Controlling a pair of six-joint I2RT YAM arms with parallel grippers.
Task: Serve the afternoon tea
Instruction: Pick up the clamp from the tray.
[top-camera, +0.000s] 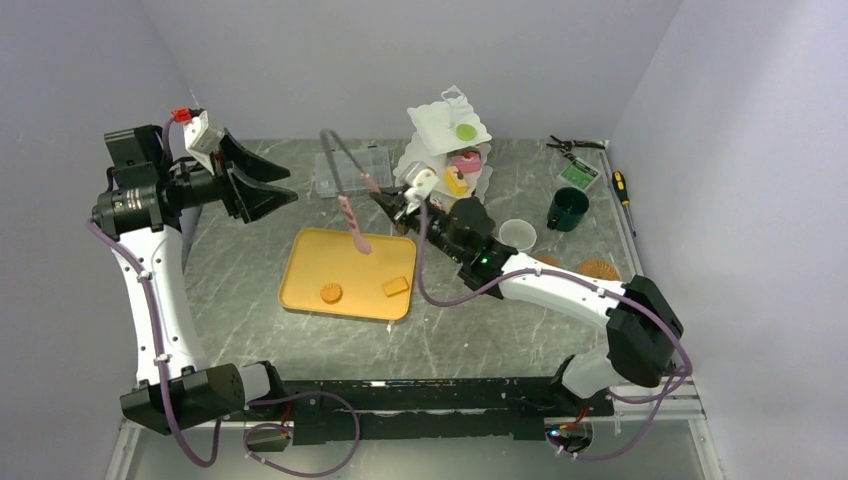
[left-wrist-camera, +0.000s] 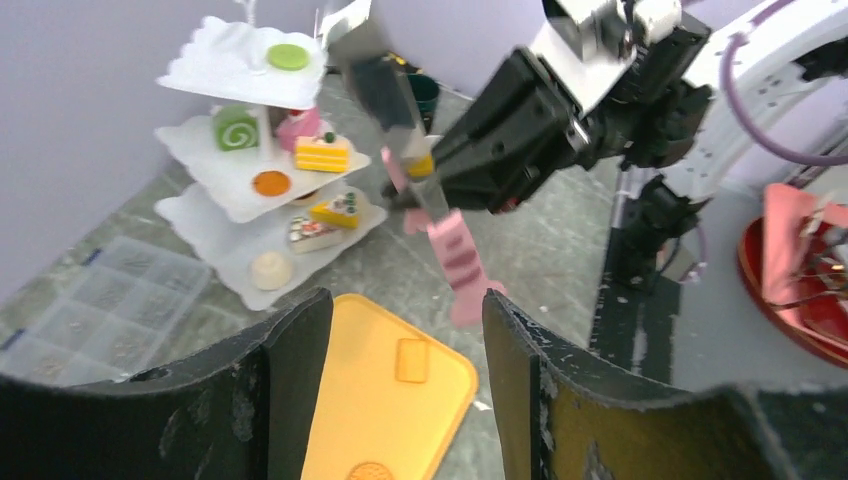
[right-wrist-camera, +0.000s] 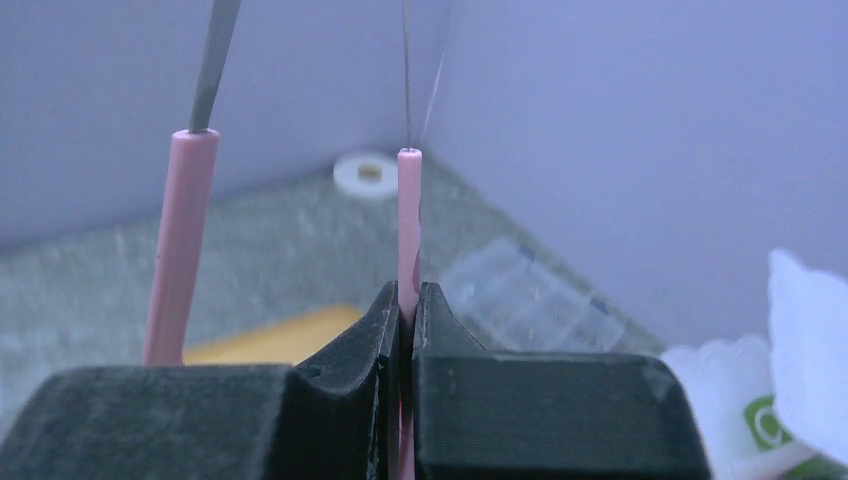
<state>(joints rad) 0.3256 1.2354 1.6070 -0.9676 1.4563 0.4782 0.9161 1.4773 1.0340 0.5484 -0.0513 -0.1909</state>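
Black right tool (right-wrist-camera: 405, 300) pinches slim pink tongs (right-wrist-camera: 409, 215).

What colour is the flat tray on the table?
The tray is yellow-orange, clearest in the top external view.

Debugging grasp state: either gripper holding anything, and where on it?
Right gripper is shut on the pink tongs, pinching one arm's pink sleeve; other arm free. Left gripper open, empty.
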